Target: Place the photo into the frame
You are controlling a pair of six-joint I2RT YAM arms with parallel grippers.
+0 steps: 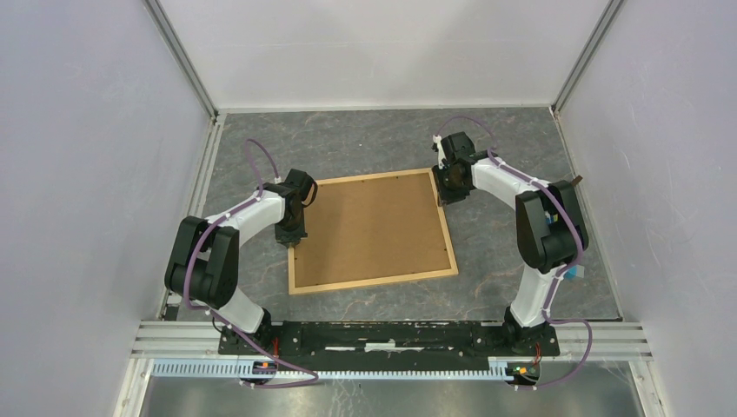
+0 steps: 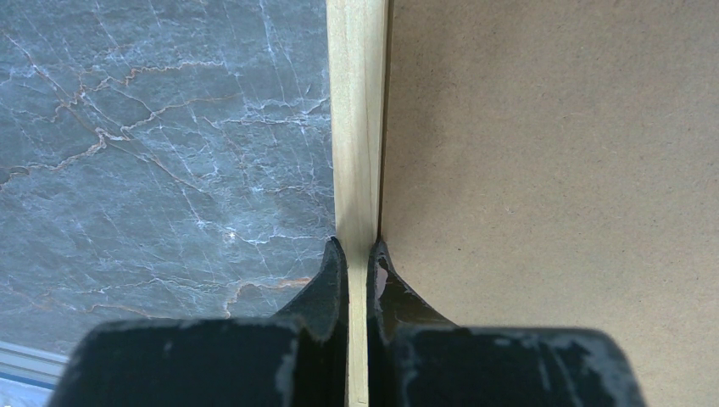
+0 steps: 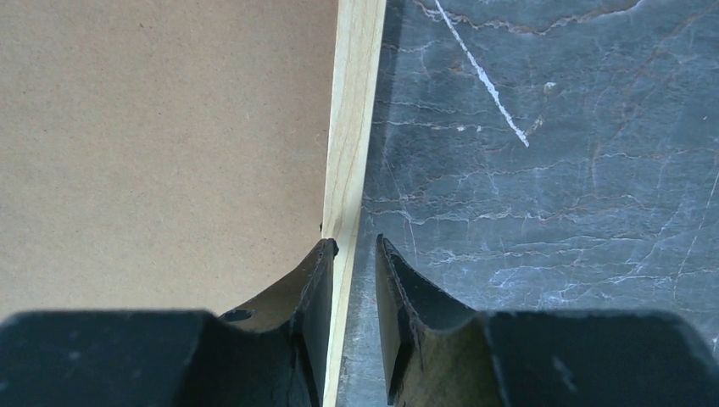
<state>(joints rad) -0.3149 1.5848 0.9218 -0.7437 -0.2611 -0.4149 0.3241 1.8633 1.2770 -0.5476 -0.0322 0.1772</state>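
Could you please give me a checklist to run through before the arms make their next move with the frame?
1. Left fingers clamped on the left rail of the frame: ok, they are closed with the rail between them.
2. Right fingers clamped on the right rail: not ok, they stand apart, and the outer one is over the table, clear of the wood.
3. Frame flat on the table: ok, as far as the top view shows.
4. Backing board seated inside the rails: ok, it fills the opening.
5. Photo inside the frame: cannot tell, no print shows, and the board hides whatever lies beneath.
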